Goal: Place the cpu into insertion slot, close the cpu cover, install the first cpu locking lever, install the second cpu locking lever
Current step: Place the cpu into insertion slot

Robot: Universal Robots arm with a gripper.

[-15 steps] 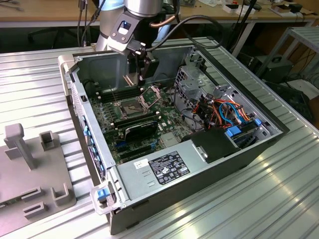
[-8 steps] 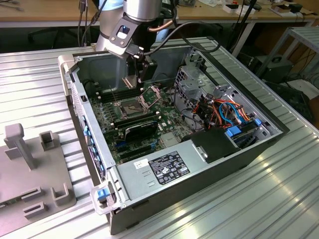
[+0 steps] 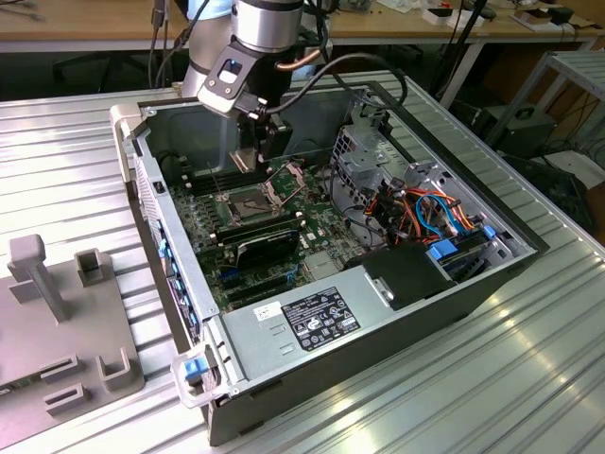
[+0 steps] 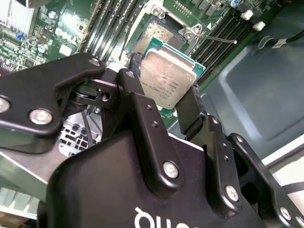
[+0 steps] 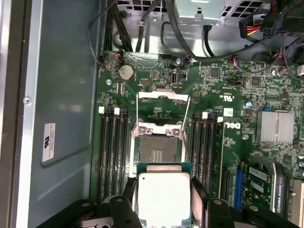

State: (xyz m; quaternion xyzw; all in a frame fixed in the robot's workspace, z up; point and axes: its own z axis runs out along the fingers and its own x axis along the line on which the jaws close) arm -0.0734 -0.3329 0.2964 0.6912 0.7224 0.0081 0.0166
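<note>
Two fingers (image 3: 257, 151) of mine hang inside the open computer case (image 3: 406, 331) in the exterior view, over the insertion slot (image 3: 248, 203). What they pinch is too small to make out there.

In the second wrist view, my fingers (image 4: 137, 104) are closed to chip width on opposite edges of one cpu (image 4: 168, 78), silvery face showing. It hides part of the slot (image 4: 159, 34).

In the first wrist view, the cpu (image 5: 163, 197) is held apart from the bare slot (image 5: 156, 148), its near edge cut off. One cpu cover (image 5: 162, 97) stands open, and four memory slots (image 5: 114, 152) flank each side.
</note>
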